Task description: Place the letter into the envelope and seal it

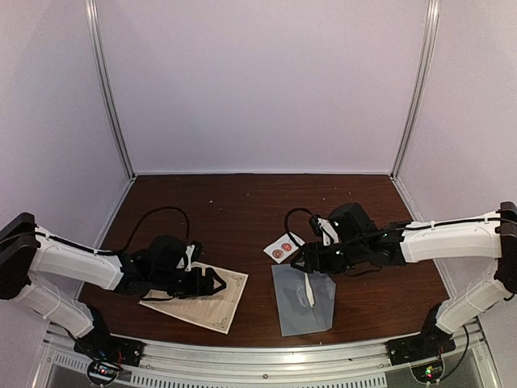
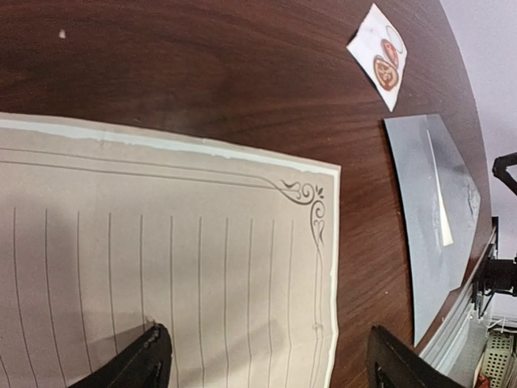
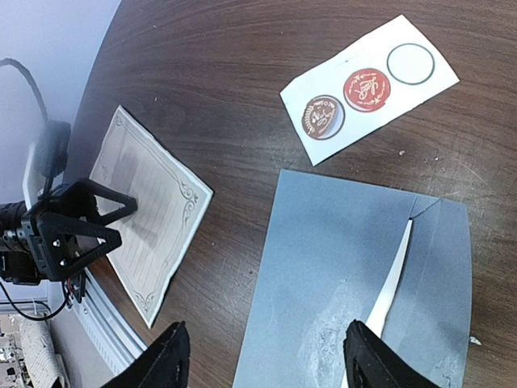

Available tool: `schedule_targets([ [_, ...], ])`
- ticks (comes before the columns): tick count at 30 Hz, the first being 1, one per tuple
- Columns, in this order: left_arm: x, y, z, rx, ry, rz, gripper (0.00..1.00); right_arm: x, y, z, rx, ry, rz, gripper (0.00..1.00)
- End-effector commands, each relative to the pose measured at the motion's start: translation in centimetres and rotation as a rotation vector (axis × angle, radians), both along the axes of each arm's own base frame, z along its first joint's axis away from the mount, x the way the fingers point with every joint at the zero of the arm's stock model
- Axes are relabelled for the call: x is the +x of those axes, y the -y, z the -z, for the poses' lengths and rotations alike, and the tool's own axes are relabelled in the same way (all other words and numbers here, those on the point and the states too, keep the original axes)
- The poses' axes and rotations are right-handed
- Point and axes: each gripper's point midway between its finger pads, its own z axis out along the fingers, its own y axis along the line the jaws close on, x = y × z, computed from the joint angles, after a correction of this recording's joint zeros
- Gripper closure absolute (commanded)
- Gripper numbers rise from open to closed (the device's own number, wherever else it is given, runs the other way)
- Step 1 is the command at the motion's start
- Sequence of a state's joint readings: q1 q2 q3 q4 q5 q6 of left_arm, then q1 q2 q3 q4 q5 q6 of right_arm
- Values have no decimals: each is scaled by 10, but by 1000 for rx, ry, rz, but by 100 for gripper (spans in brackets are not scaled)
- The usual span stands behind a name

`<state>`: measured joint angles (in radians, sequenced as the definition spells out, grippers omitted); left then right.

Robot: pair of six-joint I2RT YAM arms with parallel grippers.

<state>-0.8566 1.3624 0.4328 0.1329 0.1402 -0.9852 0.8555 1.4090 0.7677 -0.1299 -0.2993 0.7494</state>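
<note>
Above the table (image 1: 242,202), left hand (image 1: 216,280) is wide open over the letter (image 1: 218,309); right hand (image 1: 300,263) (also open, empty) over the envelope (image 1: 295,311).

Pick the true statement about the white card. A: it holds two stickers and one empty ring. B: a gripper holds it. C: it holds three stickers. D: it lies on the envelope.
A: the card bears a brown sticker, a red sticker and one empty ring.
</note>
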Motion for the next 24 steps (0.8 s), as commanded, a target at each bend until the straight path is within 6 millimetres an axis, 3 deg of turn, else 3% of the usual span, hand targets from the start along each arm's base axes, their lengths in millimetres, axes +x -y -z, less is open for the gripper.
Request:
schedule_targets([
  [1, -15, 32, -2, -67, -49, 35, 15, -2, -5, 1, 22, -8, -1, 34],
  [5, -18, 56, -13, -104, -30, 61, 15, -5, -8, 1, 39, -17, -3, 34],
  [9, -10, 64, -36, -123, 28, 64, 14, -14, -18, 1, 65, -26, -40, 34],
  [13, 0, 49, -46, -52, 69, 51, 11, -22, -31, 3, 65, -27, -83, 33],
  [17, 4, 26, -37, -18, 46, 27, 10, -24, -47, 8, 56, -28, -118, 33],
  [24, 3, 9, -28, 2, 36, 10, 9, -22, -72, 21, 44, -54, -152, 39],
])
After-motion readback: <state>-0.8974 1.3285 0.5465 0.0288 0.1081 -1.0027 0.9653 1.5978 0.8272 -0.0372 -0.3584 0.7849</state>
